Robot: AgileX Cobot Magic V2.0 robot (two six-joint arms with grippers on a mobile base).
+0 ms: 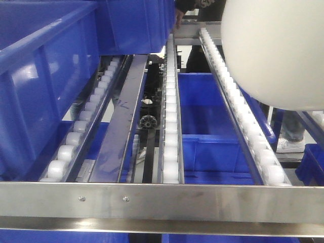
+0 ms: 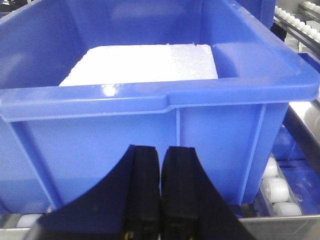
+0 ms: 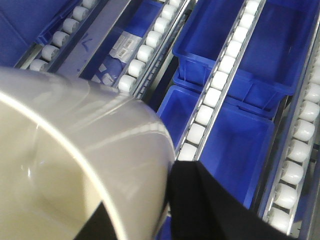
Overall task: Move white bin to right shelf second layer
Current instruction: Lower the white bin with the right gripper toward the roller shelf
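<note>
**White bin held aloft over the roller lanes; set-down not yet made**

The white bin (image 1: pixel 276 50) was found in the air at the upper right of the front view, its rounded base clear of the rollers beneath. In the right wrist view the bin's rim and inside wall filled the lower left, with the right hand (image 3: pixel 172 200) showing as dark fingers (image 3: pixel 210 210) at the rim. The fingers appeared clamped on the bin's wall, one inside and one outside, though the contact itself was partly hidden.

The right shelf second layer (image 1: pixel 167 126) lay below and ahead: lanes of white rollers in metal tracks behind a flat steel front rail (image 1: pixel 162 202). Blue crates on a lower level (image 1: pixel 207 126) were visible through the gaps between the lanes. A large blue crate (image 1: pixel 45 81) occupied the left lanes of the same level.

The left hand (image 2: pixel 161 195) was idle, its fingers drawn together with only a thin slit between, empty, just in front of that blue crate, which held a white foam block (image 2: pixel 140 62).

Judgement: the step in hand was the carry over the shelf. The next move would call for lowering the bin squarely so that its base spans two roller tracks, not the open gap between them, and well clear of the blue crate, before release.
</note>
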